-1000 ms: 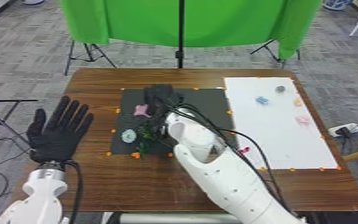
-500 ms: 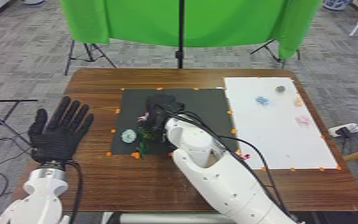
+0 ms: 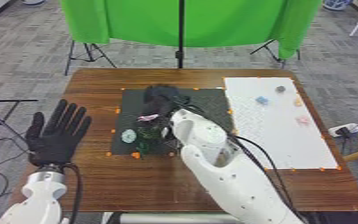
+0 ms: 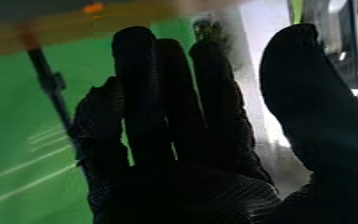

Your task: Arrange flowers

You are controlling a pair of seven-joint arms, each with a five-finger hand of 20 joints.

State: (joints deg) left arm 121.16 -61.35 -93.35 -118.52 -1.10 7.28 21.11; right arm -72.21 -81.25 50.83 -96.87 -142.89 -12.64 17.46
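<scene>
In the head view my right hand (image 3: 160,100) is over the upper part of the dark mat (image 3: 208,106). A pink flower (image 3: 147,118) lies beside it on its near-left side. Closer to me on the mat are a pale round flower (image 3: 128,135) and a green stem (image 3: 143,145). The right wrist view has my right hand (image 4: 193,172) with fingers straight, thumb apart, and nothing visible between them. My left hand (image 3: 55,142) is held open above the table's left side, fingers spread.
On the white sheet (image 3: 269,135) to the right lie a blue flower (image 3: 262,100), a grey one (image 3: 280,89), an orange one (image 3: 298,102) and a pale pink one (image 3: 303,120). My right forearm crosses the near part of the table.
My right hand rose a little, with little shift sideways. The pink flower now lies closer to me than a second ago. My left hand has barely shifted.
</scene>
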